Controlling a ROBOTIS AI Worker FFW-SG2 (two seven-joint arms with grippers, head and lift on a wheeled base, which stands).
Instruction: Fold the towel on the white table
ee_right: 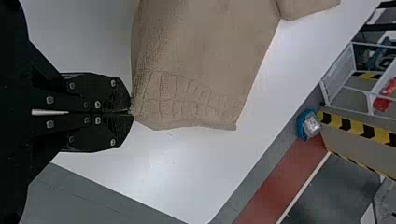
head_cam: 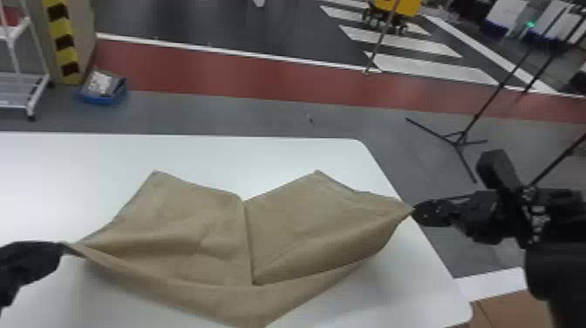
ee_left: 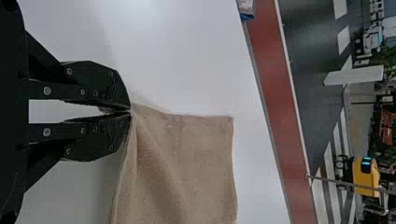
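Gripping the towel (head_cam: pixel 187 218) by its near left corner, our left gripper (head_cam: pixel 63 248) comes in at the left edge of the head view, over the white table (head_cam: pixel 87 157); in the left wrist view its fingertips meet on the pinched cloth, with a narrow gap farther back between the fingers. Beyond the table on this side we see a white rack (head_cam: pixel 22 83), a post with yellow and black stripes (head_cam: pixel 63 37) and a blue bin (head_cam: pixel 102 99) on the floor. Moving right, we have the towel spread across the table, its two far corners pointing away from us, a notch between them and a crease running from the notch toward us. Its near side sags between our two grips. Farther right, a yellow machine (head_cam: pixel 399 6) is in the background. At the right edge of the table, we have the right gripper (head_cam: pixel 413 212) closed on the other near corner, beside a raised ladder-like band in the cloth. Past it, a black tripod (head_cam: pixel 458 138) is on the floor.
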